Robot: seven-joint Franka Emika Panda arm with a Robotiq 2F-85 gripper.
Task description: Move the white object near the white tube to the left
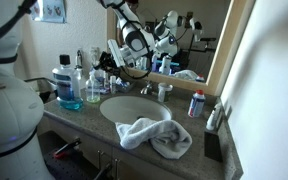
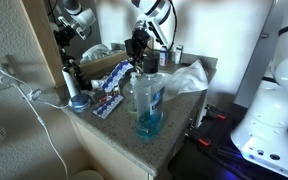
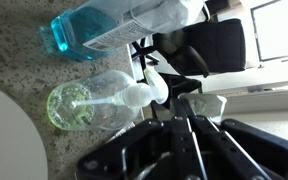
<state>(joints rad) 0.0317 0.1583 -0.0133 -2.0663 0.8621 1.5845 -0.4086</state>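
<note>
No readable text anywhere here. The blue mouthwash bottle (image 3: pixel 79 35) carries a pale label in the wrist view, but its print is a blur. The small red-and-blue can (image 1: pixel 196 103) by the mirror in an exterior view, and the colourful flat packet (image 2: pixel 106 100) on the counter, are too small to make out.

I can't read the jaws of my blurred black gripper (image 3: pixel 187 128); beyond it the blue plastic mouthwash bottle (image 3: pixel 76 36) runs off-frame.

Bathroom — sink (image 1: pixel 112 112), mirror (image 1: pixel 199 35), mouthwash (image 1: pixel 68 85).
</note>
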